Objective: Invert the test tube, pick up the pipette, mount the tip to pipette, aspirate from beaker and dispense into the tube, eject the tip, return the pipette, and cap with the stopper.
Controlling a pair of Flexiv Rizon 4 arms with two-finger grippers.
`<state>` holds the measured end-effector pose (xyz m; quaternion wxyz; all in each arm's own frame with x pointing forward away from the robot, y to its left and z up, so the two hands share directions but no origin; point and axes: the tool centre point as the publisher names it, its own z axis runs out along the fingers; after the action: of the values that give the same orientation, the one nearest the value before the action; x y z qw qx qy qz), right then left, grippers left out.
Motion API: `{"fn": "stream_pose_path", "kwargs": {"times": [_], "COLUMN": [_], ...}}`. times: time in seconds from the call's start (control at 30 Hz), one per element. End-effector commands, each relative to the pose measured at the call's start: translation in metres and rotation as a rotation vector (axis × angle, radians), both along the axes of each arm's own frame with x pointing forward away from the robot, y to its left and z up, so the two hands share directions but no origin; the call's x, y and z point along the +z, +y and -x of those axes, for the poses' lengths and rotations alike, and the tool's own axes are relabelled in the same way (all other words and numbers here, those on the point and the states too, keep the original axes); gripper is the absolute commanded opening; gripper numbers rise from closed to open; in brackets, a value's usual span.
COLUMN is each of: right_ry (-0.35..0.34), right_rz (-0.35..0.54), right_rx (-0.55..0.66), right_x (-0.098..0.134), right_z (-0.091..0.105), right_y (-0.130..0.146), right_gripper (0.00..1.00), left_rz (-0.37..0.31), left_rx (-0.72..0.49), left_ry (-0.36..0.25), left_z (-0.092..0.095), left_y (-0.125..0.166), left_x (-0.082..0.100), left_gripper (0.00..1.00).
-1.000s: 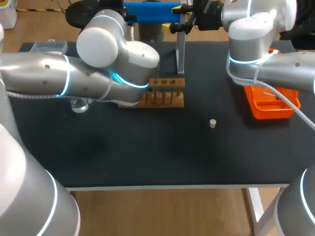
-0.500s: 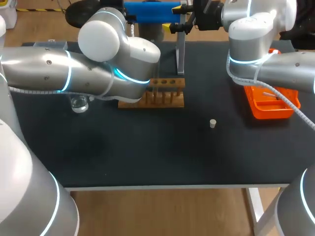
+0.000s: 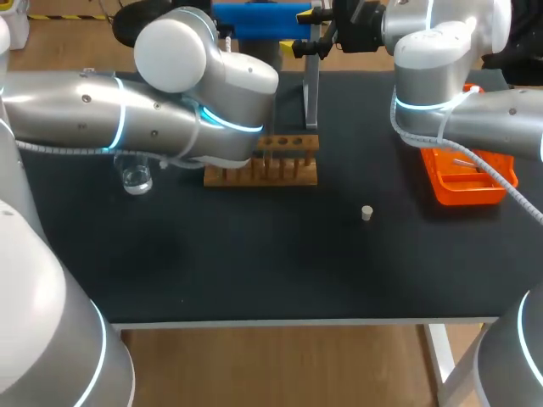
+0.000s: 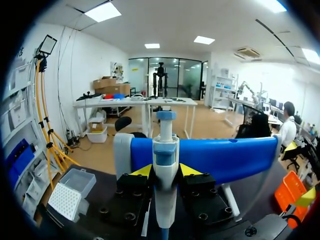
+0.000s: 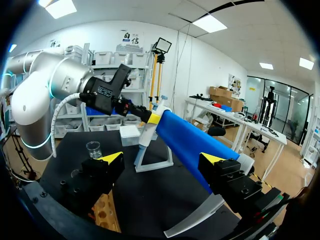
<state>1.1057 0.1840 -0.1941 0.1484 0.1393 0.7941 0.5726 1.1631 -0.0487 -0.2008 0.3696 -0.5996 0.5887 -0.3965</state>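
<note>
L claw (image 4: 165,171) looks clamped on pipette (image 4: 165,147), which hangs in blue holder (image 3: 263,17), top centre of head view. R claw (image 5: 162,165) apart, empty. Risk: pull off-axis & you snag holder; weak grip, pipette drops onto counter (image 3: 254,254).

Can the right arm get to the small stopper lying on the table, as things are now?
Probably yes. The stopper lies alone on bare table, the orange tray well aside, and the right gripper is open and empty.
</note>
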Motion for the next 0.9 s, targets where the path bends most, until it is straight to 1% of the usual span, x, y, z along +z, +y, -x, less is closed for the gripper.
{"fn": "stream_pose_path", "kwargs": {"times": [0.03, 0.27, 0.4, 0.5, 0.7, 0.8, 0.87, 0.9], "right_ry": [-0.001, -0.001, -0.001, -0.001, -0.001, -0.001, -0.001, -0.001], "right_rz": [-0.001, -0.001, -0.001, -0.001, -0.001, -0.001, -0.001, -0.001], "right_rx": [0.0, 0.0, 0.0, 0.0, 0.0, 0.0, 0.0, 0.0], "right_x": [0.0, 0.0, 0.0, 0.0, 0.0, 0.0, 0.0, 0.0], "right_z": [0.0, 0.0, 0.0, 0.0, 0.0, 0.0, 0.0, 0.0], "right_y": [0.0, 0.0, 0.0, 0.0, 0.0, 0.0, 0.0, 0.0], "right_gripper": [1.0, 1.0, 1.0, 1.0, 1.0, 1.0, 1.0, 1.0], "left_rz": [0.006, 0.015, 0.02, 0.021, -0.001, -0.002, 0.005, 0.013], "left_rx": [-0.009, -0.017, -0.021, -0.027, -0.043, -0.07, -0.114, -0.148], "left_ry": [0.013, 0.011, -0.009, -0.044, -0.108, -0.128, -0.106, -0.112], "left_z": [-0.001, -0.001, 0.002, 0.006, 0.02, 0.032, 0.043, 0.047], "left_y": [0.0, -0.003, -0.005, -0.007, -0.006, -0.006, -0.008, -0.01], "left_x": [0.002, 0.005, 0.015, 0.029, 0.067, 0.081, 0.087, 0.089], "left_gripper": [1.0, 1.0, 1.0, 1.0, 1.0, 1.0, 1.0, 1.0]}}
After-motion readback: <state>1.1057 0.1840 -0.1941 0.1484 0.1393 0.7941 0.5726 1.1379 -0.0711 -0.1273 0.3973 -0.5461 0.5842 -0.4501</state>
